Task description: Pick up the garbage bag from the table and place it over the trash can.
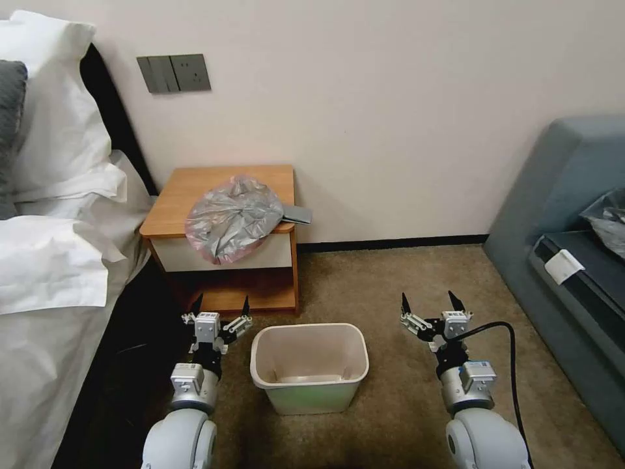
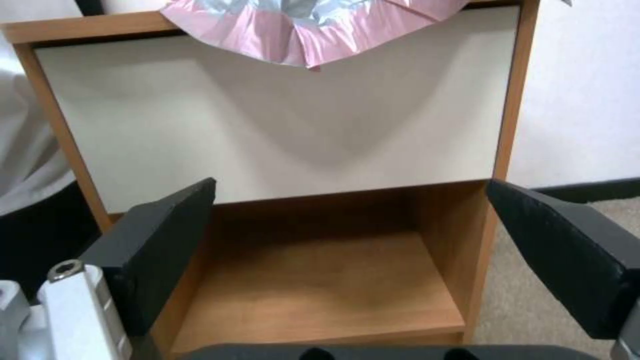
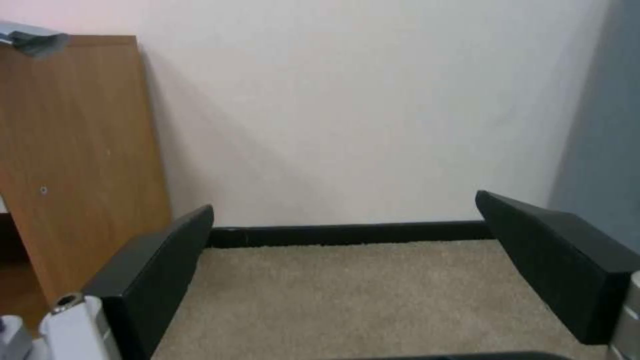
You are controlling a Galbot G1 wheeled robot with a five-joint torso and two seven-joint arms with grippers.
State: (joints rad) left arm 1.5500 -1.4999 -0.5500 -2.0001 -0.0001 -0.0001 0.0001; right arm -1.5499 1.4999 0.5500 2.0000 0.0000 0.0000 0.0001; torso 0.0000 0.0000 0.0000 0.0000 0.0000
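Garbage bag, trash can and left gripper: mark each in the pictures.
garbage bag (image 1: 233, 218), head view, middle of its crinkled silvery surface.
trash can (image 1: 311, 396), head view, front wall below the rim.
left gripper (image 1: 222, 306), head view, midway between its open fingertips.

Garbage bag (image 1: 233, 218) on the surface (image 1: 195, 189), draped over its front edge. Trash can (image 1: 310, 366) on the carpet (image 1: 390, 286), before the surface and slightly right. Left claw (image 1: 221, 303) just left of the can, right claw (image 1: 430, 301) well to its right. Bed (image 1: 58, 260) left of the surface, sofa (image 1: 560, 215) far right, wall (image 1: 390, 98) behind.
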